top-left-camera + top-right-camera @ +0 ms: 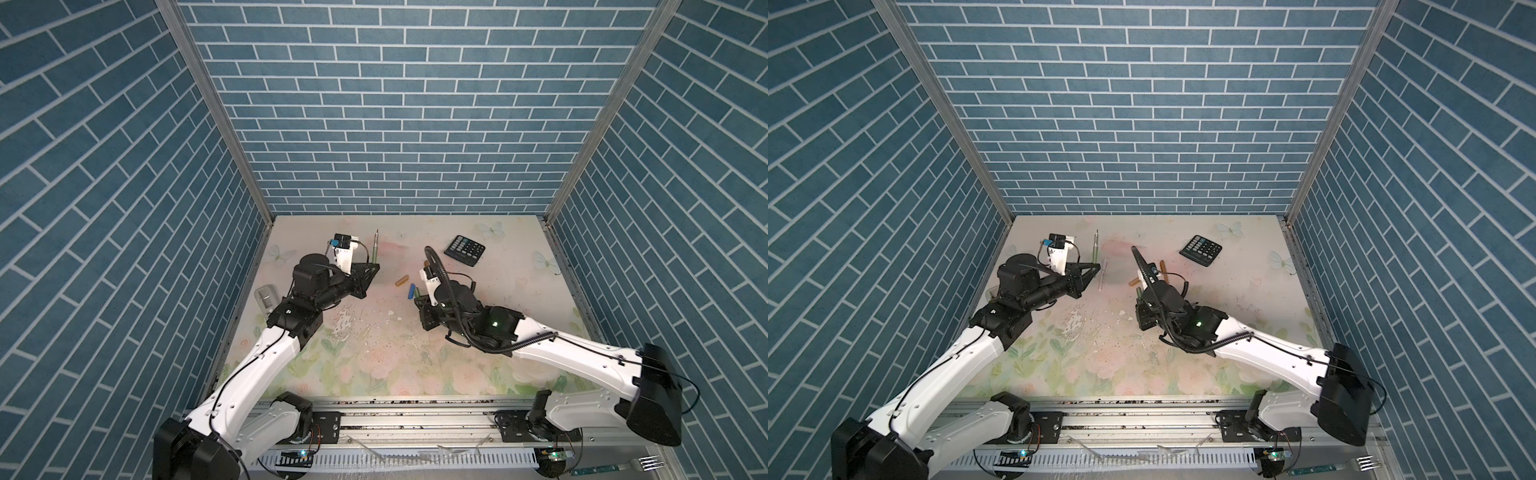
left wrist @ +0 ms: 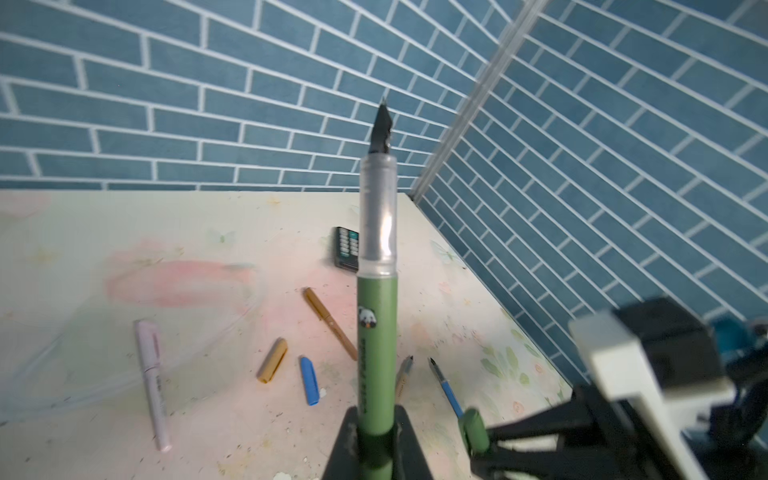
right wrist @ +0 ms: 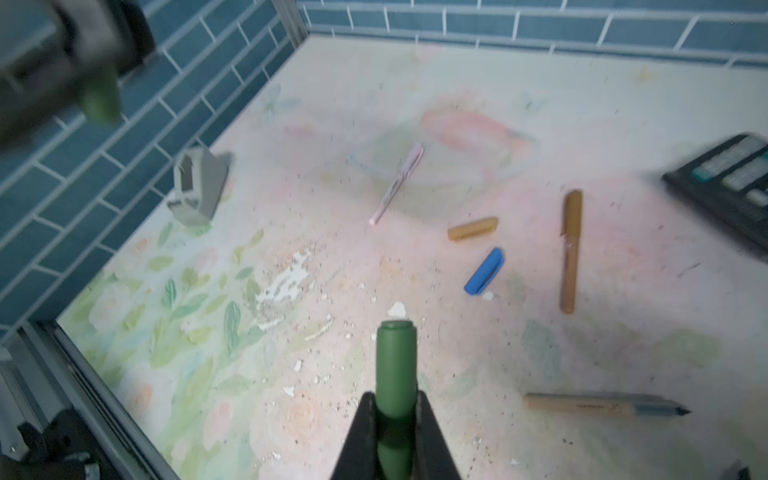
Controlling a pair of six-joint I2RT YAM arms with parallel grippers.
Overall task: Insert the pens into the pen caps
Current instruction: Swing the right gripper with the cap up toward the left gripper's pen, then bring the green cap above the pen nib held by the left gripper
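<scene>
left wrist view, l gripper [image 2: 376,436] pinching green pen [image 2: 376,332], r gripper [image 3: 395,432] pinching green cap [image 3: 396,365], tan cap [image 3: 472,229], blue cap [image 3: 484,271] loose

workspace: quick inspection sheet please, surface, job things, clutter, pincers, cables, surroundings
surface: floral mat, chipped and speckled near the middle
job's things: green pen and green cap held; tan cap, blue cap, tan pen, blue pen, brown pen and pink pen lie loose
clutter: calculator, grey plastic piece, fork at the front edge
pincers: left pincer shut on green pen, tip bare; right pincer shut on green cap
cables: black ribbed hose loops over the right arm
surroundings: blue brick walls on three sides
</scene>
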